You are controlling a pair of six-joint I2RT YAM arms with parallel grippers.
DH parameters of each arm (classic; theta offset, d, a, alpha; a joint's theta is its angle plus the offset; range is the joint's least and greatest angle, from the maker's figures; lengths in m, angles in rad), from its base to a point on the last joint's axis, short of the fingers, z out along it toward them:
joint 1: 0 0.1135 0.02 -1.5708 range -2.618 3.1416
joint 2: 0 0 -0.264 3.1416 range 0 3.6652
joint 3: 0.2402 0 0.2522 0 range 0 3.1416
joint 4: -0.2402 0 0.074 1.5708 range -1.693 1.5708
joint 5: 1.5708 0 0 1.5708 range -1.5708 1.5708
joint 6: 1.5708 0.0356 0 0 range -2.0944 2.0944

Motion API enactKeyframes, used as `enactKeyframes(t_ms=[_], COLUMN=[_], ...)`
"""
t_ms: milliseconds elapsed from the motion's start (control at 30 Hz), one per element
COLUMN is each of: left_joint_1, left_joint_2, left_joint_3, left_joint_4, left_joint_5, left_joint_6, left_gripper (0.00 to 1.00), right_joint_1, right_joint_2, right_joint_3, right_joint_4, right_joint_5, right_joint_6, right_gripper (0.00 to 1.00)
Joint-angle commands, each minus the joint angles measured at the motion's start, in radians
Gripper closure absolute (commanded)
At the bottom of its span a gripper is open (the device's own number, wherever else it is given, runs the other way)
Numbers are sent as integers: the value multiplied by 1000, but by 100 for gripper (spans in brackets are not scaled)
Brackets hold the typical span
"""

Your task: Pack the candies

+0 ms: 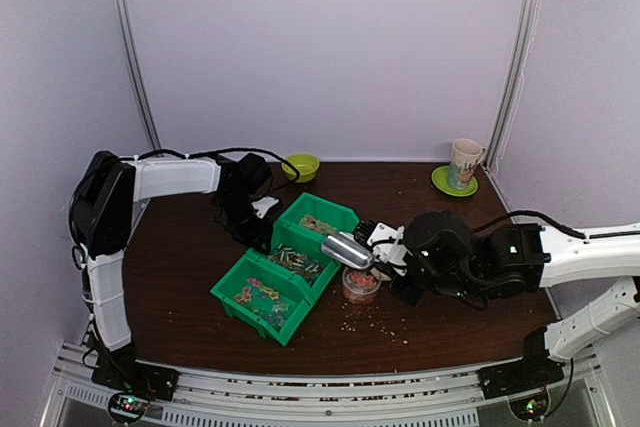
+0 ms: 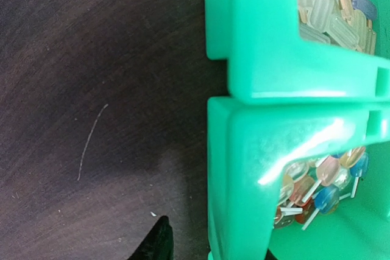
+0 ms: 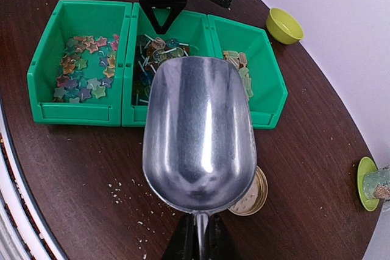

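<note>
Candies [image 3: 85, 77] lie in green bins [image 3: 73, 114] beyond the empty scoop [image 3: 198, 132] clamped in the right tool [image 3: 198, 242]; left tool [image 3: 162, 19], opening unclear.

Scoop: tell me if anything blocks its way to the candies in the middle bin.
Nothing visible does. The scoop, held in the right claw, points at the middle bin; only that bin's low near wall lies between. The left claw sits at the far rim, beyond the candies.
</note>
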Motion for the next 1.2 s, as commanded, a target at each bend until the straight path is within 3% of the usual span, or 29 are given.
enactKeyframes(t_ms=[0,167,500,767,1167], left_joint_1=[6,5,6,11,86], left_joint_2=[23,40,47,6,-138], left_joint_3=[15,11,-7,-46,-275], left_joint_4=[-16,-16,11,52,470], left_joint_5=[7,-1,41,103,656], left_joint_6=[8,2,-15,-34,-206], left_gripper=[66,68,100,100,100], right_joint_1=[-5,-4,-5,-5,-21], right_joint_2=[12,24,42,23,-103], right_joint_3=[36,50,80,92,104], right_joint_4=[-8,-12,-35,-62,-69], right_joint_5=[-3,-7,-7,11,1], right_joint_6=[6,5,-1,-10,20], right_gripper=[100,100,100,100,100])
